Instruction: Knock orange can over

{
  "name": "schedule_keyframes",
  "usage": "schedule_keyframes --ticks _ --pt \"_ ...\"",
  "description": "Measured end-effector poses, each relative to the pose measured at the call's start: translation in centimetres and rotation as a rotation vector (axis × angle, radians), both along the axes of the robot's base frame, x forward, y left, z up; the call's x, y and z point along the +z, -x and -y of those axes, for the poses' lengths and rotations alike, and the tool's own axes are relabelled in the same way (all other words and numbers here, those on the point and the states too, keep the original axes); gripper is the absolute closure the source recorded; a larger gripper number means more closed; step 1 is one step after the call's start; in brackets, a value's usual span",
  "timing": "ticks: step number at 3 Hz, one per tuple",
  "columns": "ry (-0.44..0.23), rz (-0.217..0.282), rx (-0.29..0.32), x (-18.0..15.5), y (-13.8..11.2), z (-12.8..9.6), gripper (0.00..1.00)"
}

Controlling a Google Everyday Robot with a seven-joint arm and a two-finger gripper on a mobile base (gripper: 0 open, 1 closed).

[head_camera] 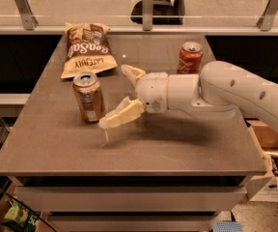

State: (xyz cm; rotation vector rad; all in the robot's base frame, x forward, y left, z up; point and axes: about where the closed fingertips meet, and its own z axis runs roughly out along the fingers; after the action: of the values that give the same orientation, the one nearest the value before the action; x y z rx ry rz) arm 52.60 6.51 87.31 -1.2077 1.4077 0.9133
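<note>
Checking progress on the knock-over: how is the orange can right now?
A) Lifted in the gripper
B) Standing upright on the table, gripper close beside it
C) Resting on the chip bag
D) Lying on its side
B: the orange can stands upright on the table, with the open gripper close beside it.

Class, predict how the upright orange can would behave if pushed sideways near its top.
Tall and narrow, the orange can would probably tip easily. Its round body would then likely roll across the smooth table. The open gripper sits close beside it, fingers towards the can.
</note>
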Motion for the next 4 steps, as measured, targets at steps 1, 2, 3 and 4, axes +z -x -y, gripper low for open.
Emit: schedule_keyframes --ticks 1,2,3,4 --pt "-0.008 -0.002 0.027 -0.1 -0.5 -1.3 0.00" --pt "-0.031 0.016 0.054 0.3 -0.7 -2.5 0.00" --pt "-0.047 0.031 0.078 0.6 -0.8 -3.4 0.00" --pt "-0.066 0.032 0.112 0.5 -0.7 -4.5 0.00"
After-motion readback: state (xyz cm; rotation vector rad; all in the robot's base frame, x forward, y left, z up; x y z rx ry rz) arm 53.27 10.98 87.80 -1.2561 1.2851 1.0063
